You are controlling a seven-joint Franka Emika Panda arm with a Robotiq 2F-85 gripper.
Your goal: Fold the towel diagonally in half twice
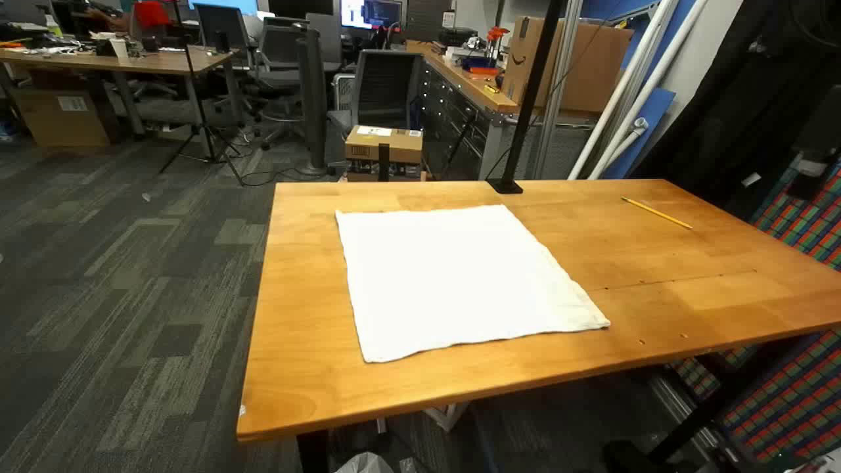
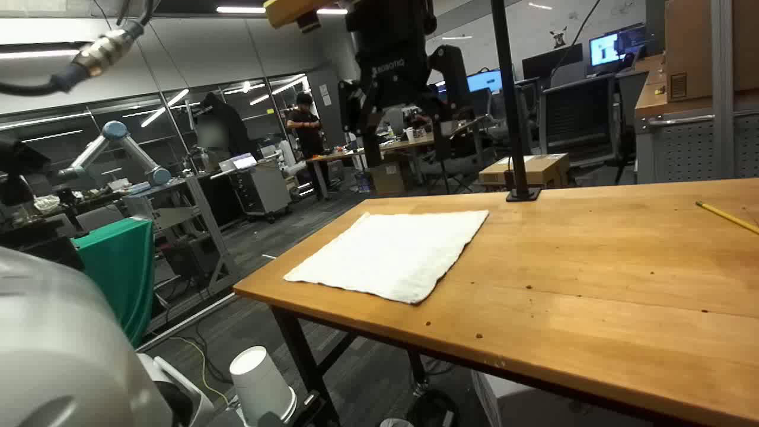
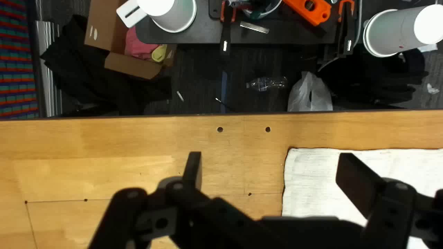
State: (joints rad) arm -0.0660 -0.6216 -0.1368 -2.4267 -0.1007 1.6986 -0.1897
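The towel (image 1: 453, 282) lies clear of the gripper (image 3: 270, 166), whose jaws stand wide apart, and toward four o'clock in the wrist view. On one table (image 1: 657, 256): one towel, one pencil (image 1: 657, 213) at the towel's two o'clock in an exterior view.

In an exterior view the claw (image 2: 407, 153), at the upper middle, is black, with jointed fingers (image 2: 372, 145) and the pale marking ROBOTIQ (image 2: 389, 66); to its upper left is a yellow part (image 2: 289, 10). The arm (image 2: 59, 344), at the lower left, is greyish white, smooth and rounded.
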